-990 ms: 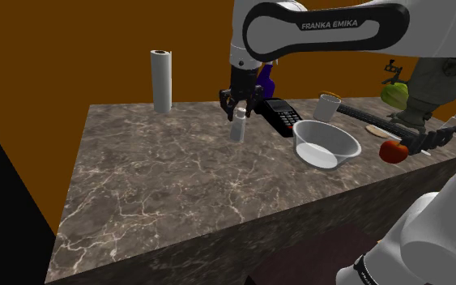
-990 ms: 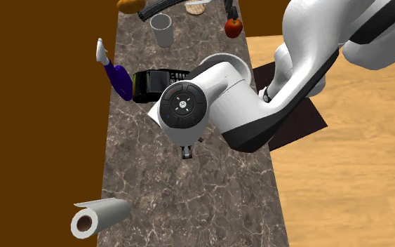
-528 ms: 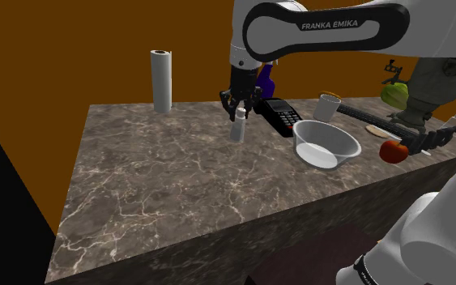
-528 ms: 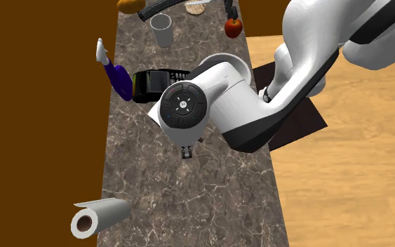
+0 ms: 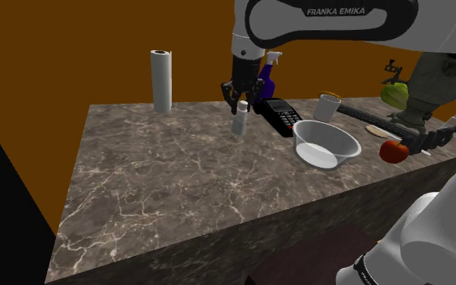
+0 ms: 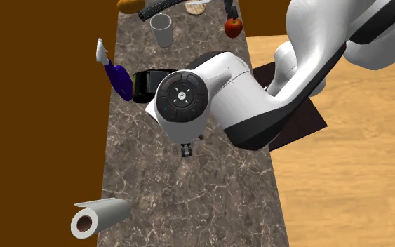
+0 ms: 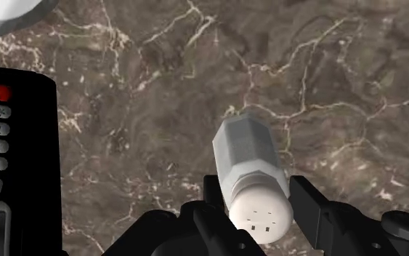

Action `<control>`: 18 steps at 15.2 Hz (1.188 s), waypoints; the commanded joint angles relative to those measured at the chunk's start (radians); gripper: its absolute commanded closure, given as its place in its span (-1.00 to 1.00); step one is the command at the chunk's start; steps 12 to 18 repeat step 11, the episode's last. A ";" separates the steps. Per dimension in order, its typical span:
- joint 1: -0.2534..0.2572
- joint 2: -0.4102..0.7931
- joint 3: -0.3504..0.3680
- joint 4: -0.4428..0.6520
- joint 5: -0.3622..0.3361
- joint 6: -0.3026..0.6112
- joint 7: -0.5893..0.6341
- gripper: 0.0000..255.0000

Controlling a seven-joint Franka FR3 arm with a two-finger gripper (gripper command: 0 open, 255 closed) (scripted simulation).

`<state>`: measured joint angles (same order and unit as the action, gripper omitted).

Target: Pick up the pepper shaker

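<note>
One shaker (image 7: 248, 153), one gripper (image 7: 259, 198): jaws clenched on the shaker's cap end, body projecting beyond the fingertips.

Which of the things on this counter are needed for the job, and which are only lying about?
For the job:
- pepper shaker, white, clasped in the pincer

Only lying about:
- paper roll
- purple spray bottle
- black keypad device
- bowl
- cup
- red fruit
</note>
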<state>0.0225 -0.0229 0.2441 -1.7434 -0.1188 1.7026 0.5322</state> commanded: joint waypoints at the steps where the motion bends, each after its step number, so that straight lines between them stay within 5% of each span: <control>1: 0.001 0.005 0.001 0.034 -0.001 -0.030 -0.002 1.00; 9: 0.003 0.026 0.004 0.167 -0.005 -0.142 -0.010 1.00; 18: 0.003 0.027 0.004 0.170 -0.005 -0.144 -0.010 1.00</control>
